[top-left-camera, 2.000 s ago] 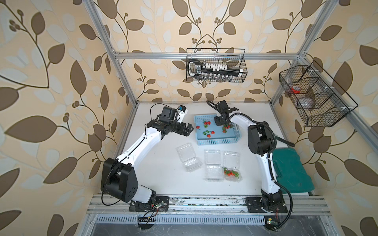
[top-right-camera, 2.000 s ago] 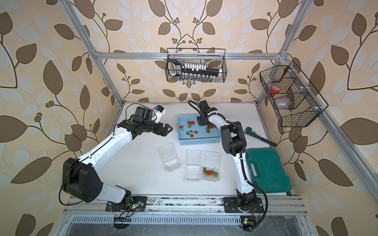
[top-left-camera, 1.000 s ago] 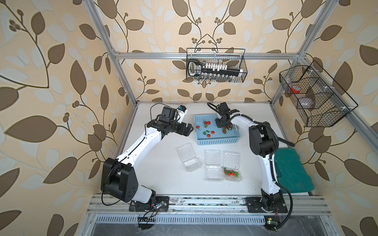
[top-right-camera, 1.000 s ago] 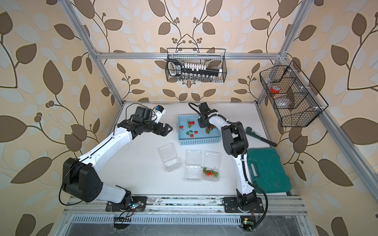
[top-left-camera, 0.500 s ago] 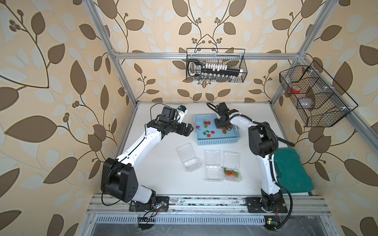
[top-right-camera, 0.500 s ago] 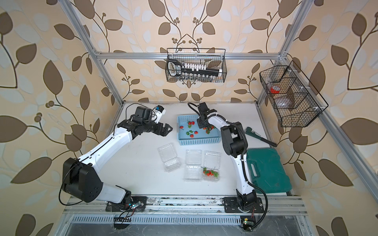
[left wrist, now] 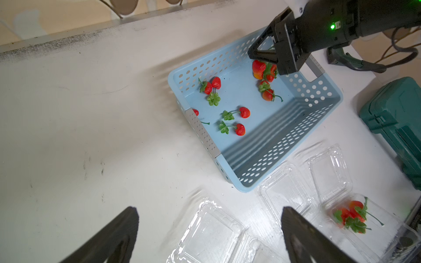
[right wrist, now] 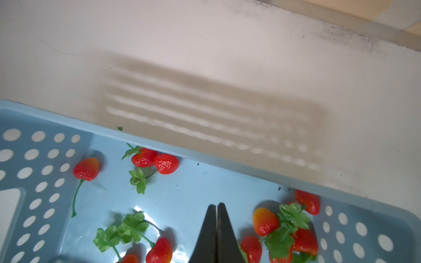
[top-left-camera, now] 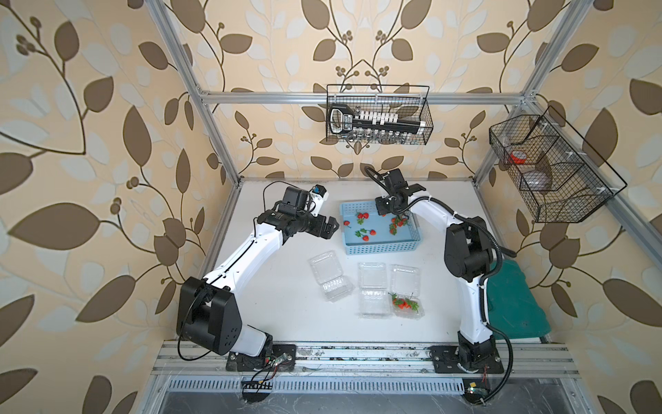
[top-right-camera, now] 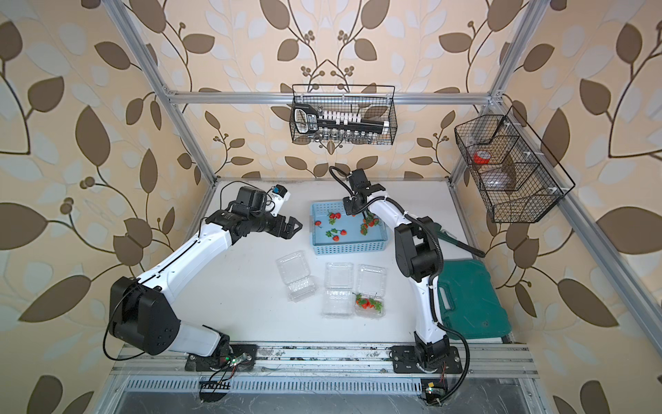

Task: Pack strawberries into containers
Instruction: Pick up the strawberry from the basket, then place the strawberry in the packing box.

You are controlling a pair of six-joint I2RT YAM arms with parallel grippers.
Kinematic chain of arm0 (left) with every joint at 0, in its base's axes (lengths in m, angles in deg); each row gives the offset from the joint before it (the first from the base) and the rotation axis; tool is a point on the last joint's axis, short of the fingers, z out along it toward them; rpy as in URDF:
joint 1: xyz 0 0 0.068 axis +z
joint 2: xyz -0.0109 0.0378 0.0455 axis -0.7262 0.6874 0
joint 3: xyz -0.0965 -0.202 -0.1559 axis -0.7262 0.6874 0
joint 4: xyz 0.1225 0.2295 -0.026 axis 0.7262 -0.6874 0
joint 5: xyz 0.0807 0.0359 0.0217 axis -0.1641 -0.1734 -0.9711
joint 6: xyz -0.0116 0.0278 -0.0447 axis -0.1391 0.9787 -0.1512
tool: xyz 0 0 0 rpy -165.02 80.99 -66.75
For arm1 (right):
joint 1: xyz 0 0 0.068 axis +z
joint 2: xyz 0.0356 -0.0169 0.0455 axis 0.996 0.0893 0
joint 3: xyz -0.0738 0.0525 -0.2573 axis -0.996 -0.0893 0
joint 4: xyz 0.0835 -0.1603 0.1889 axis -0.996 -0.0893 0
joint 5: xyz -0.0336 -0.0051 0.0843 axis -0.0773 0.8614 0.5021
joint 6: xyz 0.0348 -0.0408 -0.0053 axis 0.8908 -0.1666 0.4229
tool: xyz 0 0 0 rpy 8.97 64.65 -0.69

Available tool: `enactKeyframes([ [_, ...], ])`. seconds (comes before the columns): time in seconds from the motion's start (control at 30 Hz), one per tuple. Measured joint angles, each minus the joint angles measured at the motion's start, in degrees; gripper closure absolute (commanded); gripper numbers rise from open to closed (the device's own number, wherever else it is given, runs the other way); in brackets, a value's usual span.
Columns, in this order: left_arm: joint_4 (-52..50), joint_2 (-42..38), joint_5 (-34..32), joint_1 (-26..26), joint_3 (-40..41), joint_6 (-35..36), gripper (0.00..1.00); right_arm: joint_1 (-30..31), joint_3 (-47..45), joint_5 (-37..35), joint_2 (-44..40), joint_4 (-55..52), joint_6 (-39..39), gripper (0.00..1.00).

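Several strawberries [top-left-camera: 363,216] lie loose in the light blue basket [top-left-camera: 381,247]. My right gripper [right wrist: 216,205] is raised over the basket near its far wall and is shut. Nothing shows between its tips, and berries [right wrist: 264,220] lie below it. The left wrist view shows this gripper [left wrist: 250,53] just above a berry cluster [left wrist: 259,67]. My left gripper [top-left-camera: 331,229] hovers open and empty left of the basket. Three clear containers stand open in front of the basket: the left [top-left-camera: 327,276] and middle [top-left-camera: 372,288] hold nothing, and the right one [top-left-camera: 406,292] holds a few strawberries [top-left-camera: 404,304].
A green tool case [top-left-camera: 516,301] lies at the right edge behind my right arm, with a dark tool handle [top-right-camera: 462,243] beside it. Wire baskets hang on the back wall [top-left-camera: 378,114] and the right wall [top-left-camera: 548,172]. Bare white table [top-left-camera: 279,308] stretches left of the containers.
My right gripper has risen over the basket's far side and its jaws have come together. The left arm has not moved.
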Motion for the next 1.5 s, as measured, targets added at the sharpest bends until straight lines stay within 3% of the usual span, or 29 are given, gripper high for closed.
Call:
enactKeyframes([
  [0.27, 0.00, 0.00, -0.02, 0.00, 0.00, 0.00, 0.01, 0.59, -7.48, 2.64, -4.63, 0.07, 1.31, 1.00],
  [0.73, 0.00, -1.03, 0.02, 0.00, 0.00, -0.02, 0.01, 12.55, -42.27, 2.10, -45.81, -0.85, 11.45, 1.00],
  [0.93, -0.02, -1.05, 0.09, 0.00, 0.00, -0.02, 0.01, 18.16, -53.40, 0.22, -56.50, -6.14, 19.47, 1.00],
  [1.17, -0.02, -1.03, 0.20, -0.02, 0.00, -0.02, 0.01, 23.82, -59.69, -1.25, -62.18, -10.54, 27.47, 1.00],
  [1.5, -0.02, -1.03, 0.33, -0.02, 0.00, -0.04, 0.01, 28.13, -65.31, -3.52, -62.97, -14.12, 36.28, 0.64],
])
